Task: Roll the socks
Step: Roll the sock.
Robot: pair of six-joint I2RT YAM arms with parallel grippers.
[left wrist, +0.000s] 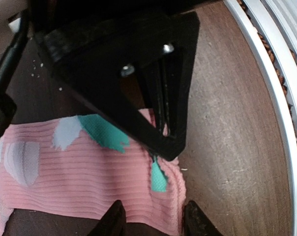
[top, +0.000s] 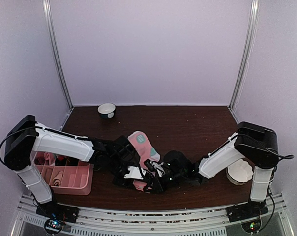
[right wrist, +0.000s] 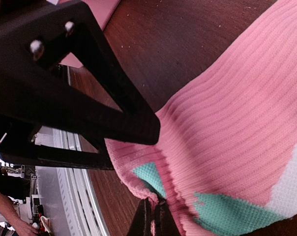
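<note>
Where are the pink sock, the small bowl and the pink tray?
pink sock (top: pixel 140 141), top view, its pink body
small bowl (top: pixel 107 114), top view, its front wall
pink tray (top: pixel 74 188), top view, its near wall

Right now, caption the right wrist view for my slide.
Right end effector shut on the pink sock, dark wooden table behind.

sock (top: pixel 141 142): I see ribbed pink, with mint-green and white patches.
worktop (top: pixel 197 123): dark brown woodgrain.
tray (top: pixel 74 189), my 8 o'clock: pink.
bowl (top: pixel 106 110), 11 o'clock: white, dark band.
</note>
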